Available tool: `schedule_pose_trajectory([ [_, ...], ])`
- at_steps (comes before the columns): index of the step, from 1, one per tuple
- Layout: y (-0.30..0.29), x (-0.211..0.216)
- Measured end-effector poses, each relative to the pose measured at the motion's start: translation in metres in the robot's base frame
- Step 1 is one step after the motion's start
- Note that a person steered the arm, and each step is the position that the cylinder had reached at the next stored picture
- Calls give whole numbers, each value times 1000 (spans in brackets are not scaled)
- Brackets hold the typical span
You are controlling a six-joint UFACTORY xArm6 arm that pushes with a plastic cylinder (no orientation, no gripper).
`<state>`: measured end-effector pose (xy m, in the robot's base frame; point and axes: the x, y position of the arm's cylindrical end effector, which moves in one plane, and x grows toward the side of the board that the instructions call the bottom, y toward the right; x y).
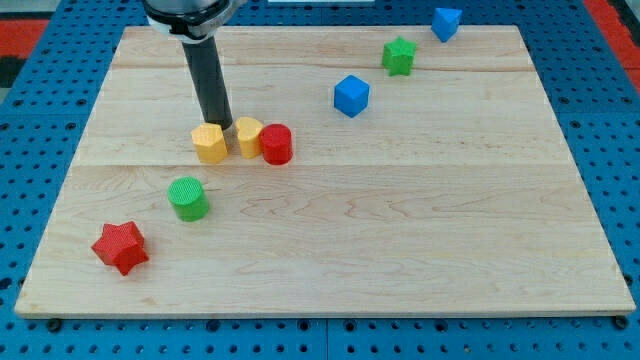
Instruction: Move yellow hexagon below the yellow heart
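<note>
The yellow hexagon (210, 143) lies left of centre on the wooden board (400, 230). The yellow heart (248, 136) sits just to its right, with a small gap between them. A red cylinder (277, 144) touches the heart's right side. My tip (220, 124) stands just above the gap between the hexagon and the heart, close to the hexagon's upper right edge. The dark rod rises from there towards the view's top.
A green cylinder (188, 198) lies below and left of the hexagon. A red star (121, 247) is at the lower left. A blue cube (351, 96), a green star (399, 56) and another blue block (446, 22) run towards the upper right.
</note>
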<state>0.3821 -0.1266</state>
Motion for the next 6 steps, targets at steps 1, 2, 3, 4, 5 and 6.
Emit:
schedule_pose_trajectory([
  [1,-10,0],
  [2,-32,0],
  [3,-38,12],
  [4,-6,30],
  [5,12,48],
  [6,13,55],
])
